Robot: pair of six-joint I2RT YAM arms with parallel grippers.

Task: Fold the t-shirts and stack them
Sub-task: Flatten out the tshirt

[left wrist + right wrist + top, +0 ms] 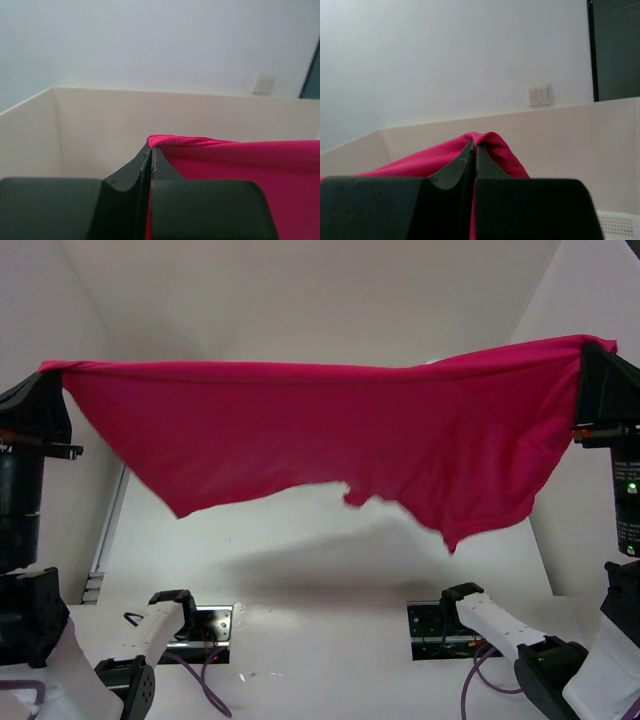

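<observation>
black fingers [125, 182] of the left end effector [151, 152] fill the bottom of the left wrist view, clenched tight with a thin crimson edge of the red t-shirt [240, 170] pinched between them. the right end effector [474, 149] looks much the same in its own view, closed on a bunched fold of that cloth, which humps over its tips.

from above, the shirt [330, 430] spans the gap between the two end effectors, left [52, 380] and right [592, 358], high over the desk [330, 640]. its top edge runs nearly taut with a slight sag. its lower edge hangs loose and uneven, dropping furthest toward the right. no part of it touches the desk, and only its shadow lies there. whether the held edge is hem or shoulders i cannot tell. no white or black shirt shows in any view.

judging by the drape, this is light, limp cloth with no stiffness of its own, and it takes whatever shape gravity and the two holds give it. it is not fragile, but a thin knit held by a small pinch could creep out if the arms pull apart harder.

the best places to hold look like the ones in use, the two ends of one straight edge with a doubled bit of fabric in each pinch. lowering it should probably let the hanging edge land first, so the shirt lies flat rather than heaps.
</observation>
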